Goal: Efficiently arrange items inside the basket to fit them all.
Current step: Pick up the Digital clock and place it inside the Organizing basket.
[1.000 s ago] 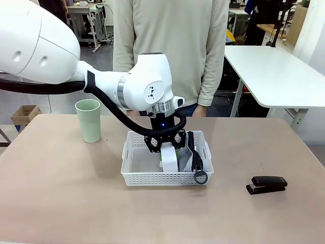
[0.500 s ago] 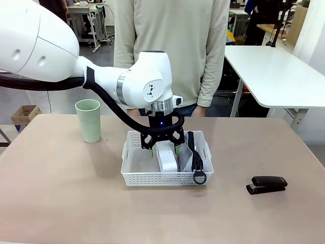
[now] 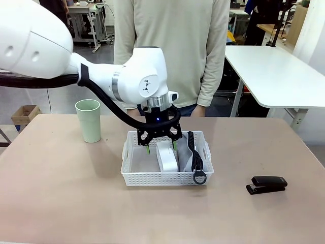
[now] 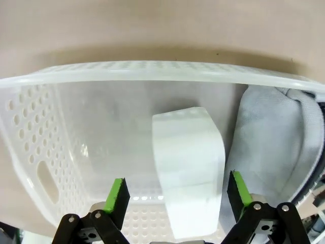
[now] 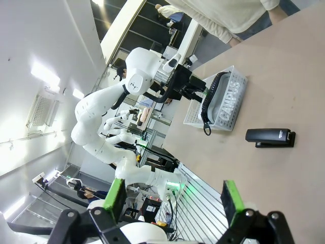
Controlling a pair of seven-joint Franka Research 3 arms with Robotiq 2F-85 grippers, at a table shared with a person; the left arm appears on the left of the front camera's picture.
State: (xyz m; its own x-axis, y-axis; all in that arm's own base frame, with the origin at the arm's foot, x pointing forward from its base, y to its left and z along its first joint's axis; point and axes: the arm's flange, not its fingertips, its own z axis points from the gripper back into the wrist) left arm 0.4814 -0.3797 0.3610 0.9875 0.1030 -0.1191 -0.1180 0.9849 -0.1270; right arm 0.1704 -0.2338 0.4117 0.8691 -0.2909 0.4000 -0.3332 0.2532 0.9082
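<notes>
The white basket (image 3: 152, 177) sits mid-table. Inside it lies the small white box (image 3: 166, 157), and the grey pouch (image 3: 188, 153) stands on edge along the basket's right wall, its ring (image 3: 199, 177) hanging over the front rim. My left gripper (image 3: 161, 146) hovers just above the box, open and holding nothing. In the left wrist view the box (image 4: 188, 162) lies between the green pads (image 4: 118, 195), with the pouch (image 4: 274, 137) beside it. The pale green tumbler (image 3: 88, 120) stands upright to the basket's left. The black stapler (image 3: 266, 184) lies on the table to the right. My right gripper (image 5: 172, 198) is open, far from the basket (image 5: 190, 116).
A person (image 3: 170, 51) in a cream sweater stands at the table's far edge behind the basket. A white table (image 3: 274, 76) stands at the back right. The basket's left half (image 4: 101, 137) is bare floor.
My left gripper opened off the small white box and rose a little. The box, held upright before, now rests tilted in the basket beside the pouch.
</notes>
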